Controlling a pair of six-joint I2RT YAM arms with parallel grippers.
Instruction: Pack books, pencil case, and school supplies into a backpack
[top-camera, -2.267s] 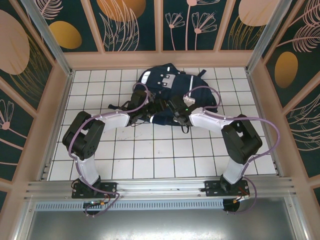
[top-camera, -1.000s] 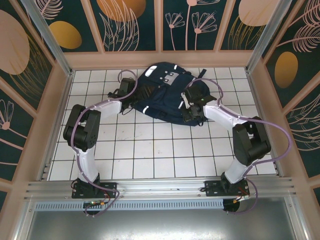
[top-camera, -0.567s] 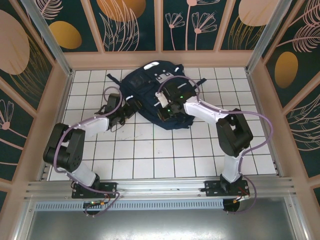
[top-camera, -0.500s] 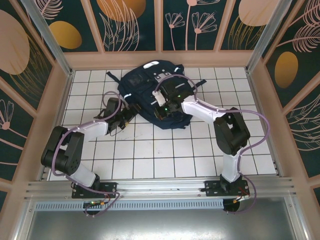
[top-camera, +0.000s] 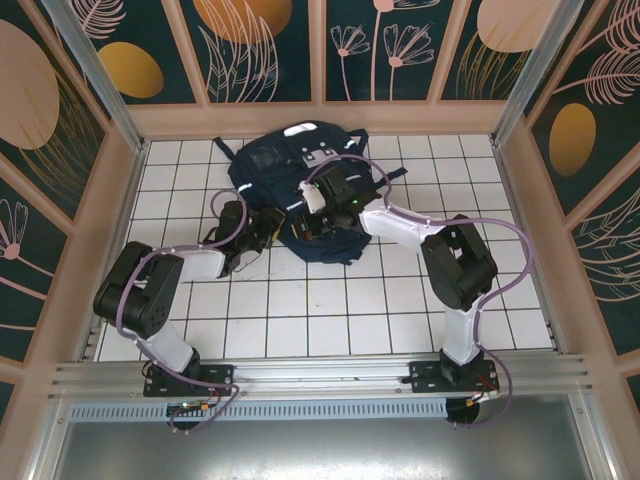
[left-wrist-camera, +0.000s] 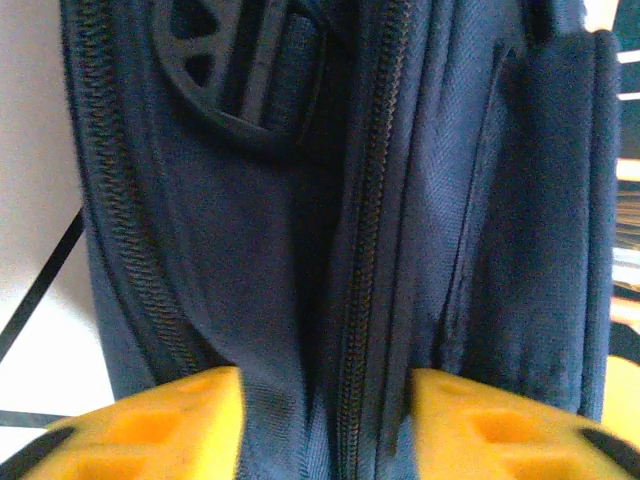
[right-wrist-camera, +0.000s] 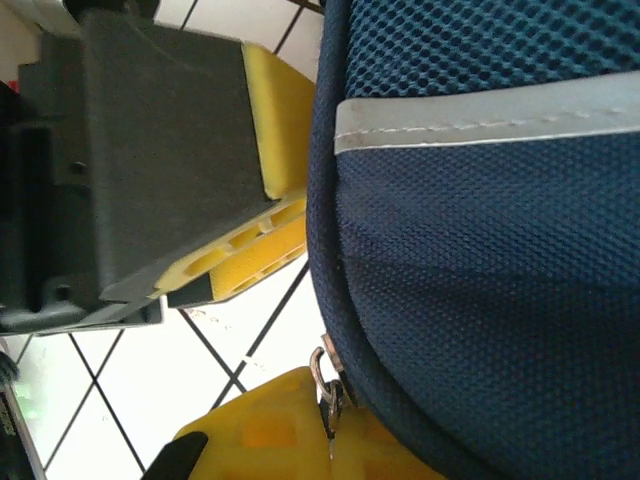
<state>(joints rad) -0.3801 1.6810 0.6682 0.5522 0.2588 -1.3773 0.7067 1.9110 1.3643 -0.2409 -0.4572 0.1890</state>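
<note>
The backpack (top-camera: 268, 165) lies on the surface (top-camera: 300, 300) at upper centre. The left end effector (left-wrist-camera: 325, 398) straddles its zipper seam, probably to steady it, though whether it is gripping cannot be told. The right end effector (right-wrist-camera: 285, 410), clenched, sits at the zip pull (right-wrist-camera: 324, 385), likely to draw it.

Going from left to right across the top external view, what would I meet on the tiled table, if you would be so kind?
The left arm's elbow → backpack → right arm's elbow.
</note>
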